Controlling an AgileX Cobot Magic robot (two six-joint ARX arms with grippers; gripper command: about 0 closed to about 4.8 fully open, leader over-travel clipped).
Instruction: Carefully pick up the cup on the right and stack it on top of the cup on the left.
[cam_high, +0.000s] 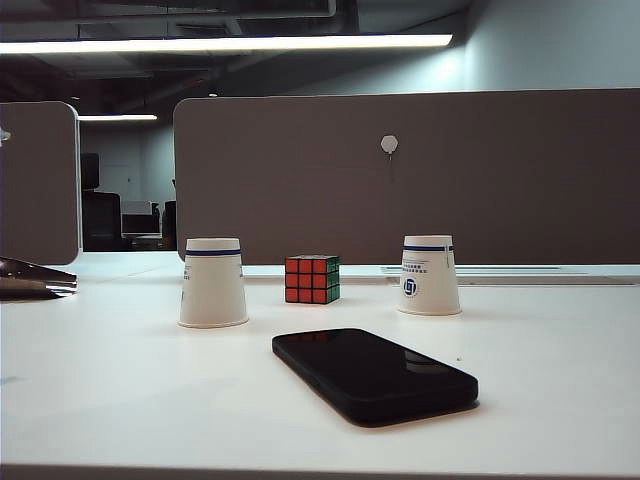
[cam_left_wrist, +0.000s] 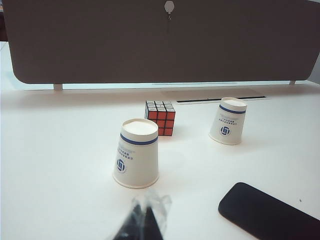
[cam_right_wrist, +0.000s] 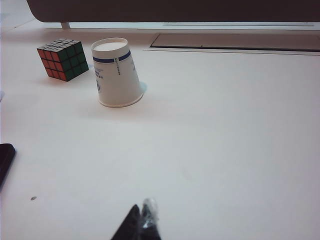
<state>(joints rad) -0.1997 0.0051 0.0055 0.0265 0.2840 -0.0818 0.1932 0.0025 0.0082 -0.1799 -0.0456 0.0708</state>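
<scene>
Two white paper cups with a blue band stand upside down on the white table. The cup on the left (cam_high: 213, 283) (cam_left_wrist: 136, 155) is just ahead of my left gripper (cam_left_wrist: 143, 208), whose dark, film-wrapped fingers lie together, shut and empty. The cup on the right (cam_high: 429, 275) (cam_left_wrist: 229, 121) (cam_right_wrist: 116, 73) stands well ahead of my right gripper (cam_right_wrist: 142, 207), off to one side of it; that gripper is also shut with nothing in it. Only the tip of my left gripper shows in the exterior view.
A Rubik's cube (cam_high: 312, 279) (cam_left_wrist: 160, 118) (cam_right_wrist: 63, 59) sits between the cups, slightly behind them. A black phone (cam_high: 375, 374) (cam_left_wrist: 270, 215) (cam_right_wrist: 5, 160) lies flat in front. A grey partition (cam_high: 400, 170) closes the back. The shiny dark tip of my left gripper pokes in at the left edge.
</scene>
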